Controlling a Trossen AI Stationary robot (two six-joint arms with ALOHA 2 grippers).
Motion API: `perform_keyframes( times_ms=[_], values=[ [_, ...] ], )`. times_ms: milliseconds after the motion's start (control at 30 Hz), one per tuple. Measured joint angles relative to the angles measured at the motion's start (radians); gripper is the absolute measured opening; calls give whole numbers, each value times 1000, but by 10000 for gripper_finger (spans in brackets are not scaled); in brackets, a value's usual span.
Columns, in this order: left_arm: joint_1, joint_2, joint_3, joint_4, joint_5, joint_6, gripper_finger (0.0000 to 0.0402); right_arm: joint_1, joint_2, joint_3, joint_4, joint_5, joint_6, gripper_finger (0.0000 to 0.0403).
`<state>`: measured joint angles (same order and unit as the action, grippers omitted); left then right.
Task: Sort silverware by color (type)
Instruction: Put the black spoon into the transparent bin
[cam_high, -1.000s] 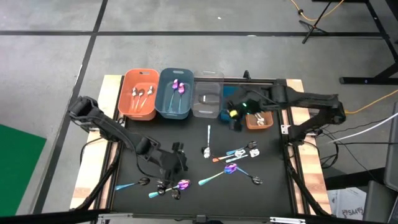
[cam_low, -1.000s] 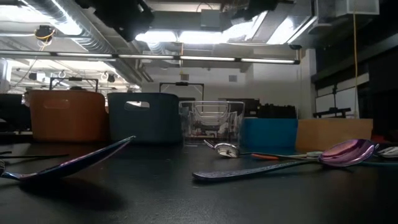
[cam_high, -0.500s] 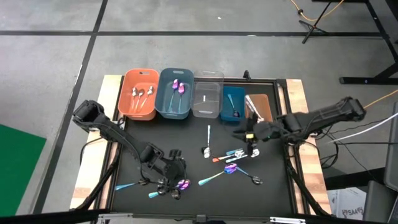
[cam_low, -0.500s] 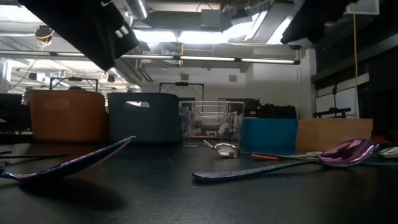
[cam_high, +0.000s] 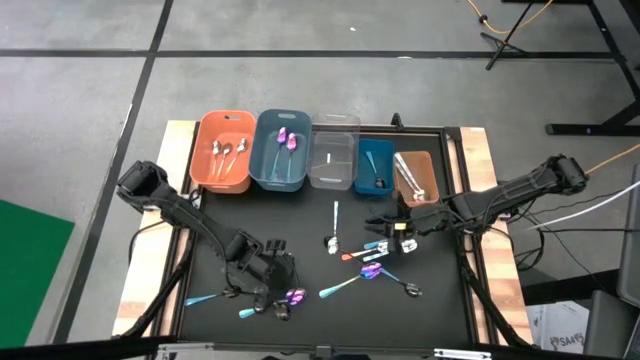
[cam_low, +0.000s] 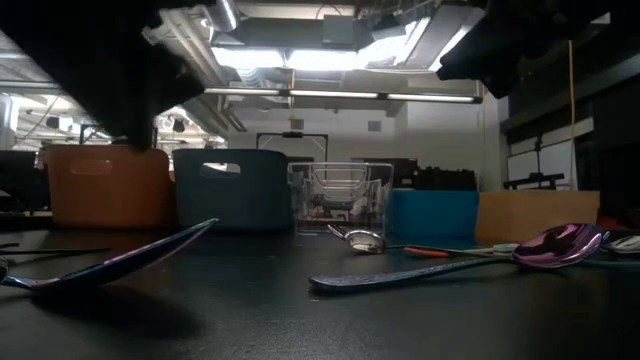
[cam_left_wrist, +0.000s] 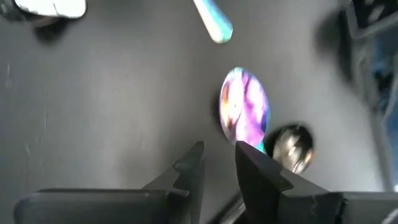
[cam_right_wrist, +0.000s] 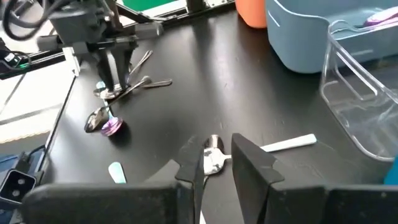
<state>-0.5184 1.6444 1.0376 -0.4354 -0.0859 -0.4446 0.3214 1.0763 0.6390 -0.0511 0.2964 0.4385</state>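
Your left pincer (cam_high: 283, 297) hovers, fingers slightly parted and empty, over the purple spoon (cam_left_wrist: 245, 114) near the worktop's (cam_high: 300, 225) front edge.

Five bins are sitting in a row along the far edge of the worktop (cam_high: 300, 235): the first bin (cam_high: 222, 150) at the left end, then the second bin (cam_high: 282, 150), the third bin (cam_high: 334, 152), the fourth bin (cam_high: 374, 165) and the fifth bin (cam_high: 417, 176) at the right end. Spoons are lying in the first, second, fourth and fifth bins. The loose silverware (cam_high: 365, 255) is lying in front of the bins, one cluster right of the middle and another near the front left. The left hand (cam_high: 272, 290) is hovering over the front-left cluster; the right hand (cam_high: 392, 226) is hanging above the right cluster, just in front of the fourth and fifth bins.
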Motion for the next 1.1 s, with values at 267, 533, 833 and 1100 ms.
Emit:
perform_keyframes(
  times_ms=[267,533,833,1100],
  values=[
    [-57,0,-37,8,3,109,85,0,1,-14,3,10,-1,72],
    [-101,27,-71,69,3,115,85,0,1,-14,2,10,-1,72],
    [-104,99,-72,116,55,116,85,-1,1,-14,2,10,-1,72],
    [-106,118,-72,114,55,141,85,-1,1,-14,1,10,-2,72]
  ],
)
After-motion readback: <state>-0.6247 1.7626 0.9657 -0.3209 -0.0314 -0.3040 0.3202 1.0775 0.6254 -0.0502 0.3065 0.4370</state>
